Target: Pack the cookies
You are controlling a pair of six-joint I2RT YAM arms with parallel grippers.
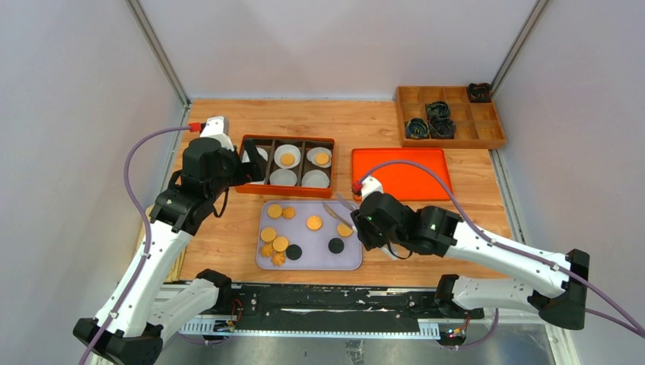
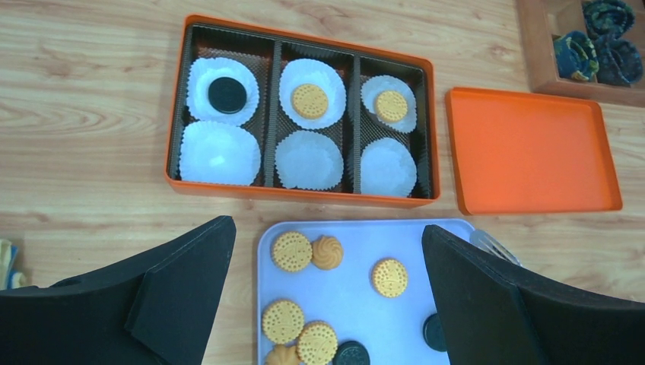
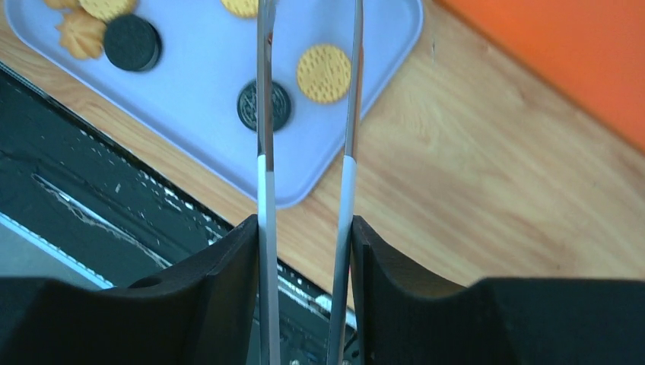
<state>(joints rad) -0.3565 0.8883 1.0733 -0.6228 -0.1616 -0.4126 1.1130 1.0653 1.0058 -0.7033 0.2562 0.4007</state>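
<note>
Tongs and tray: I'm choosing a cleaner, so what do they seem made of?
The tongs: likely steel, thin grey strips with a bright sheen, white band near the grip. The tray: probably plastic, smooth pale lilac, matte, with rounded corners and a raised rim.

White-and-black left arm [image 1: 156,262] extended from near-left base toward far side, elbow bent, wrist pitched down. left gripper [image 2: 325,232] held wide open, nothing gripped between jaws. White-and-black right arm [image 1: 502,251] stretched low leftward from near-right base. right gripper [image 3: 304,228] partly closed, thin metal tongs [image 3: 265,114] clamped between jaws.
</note>
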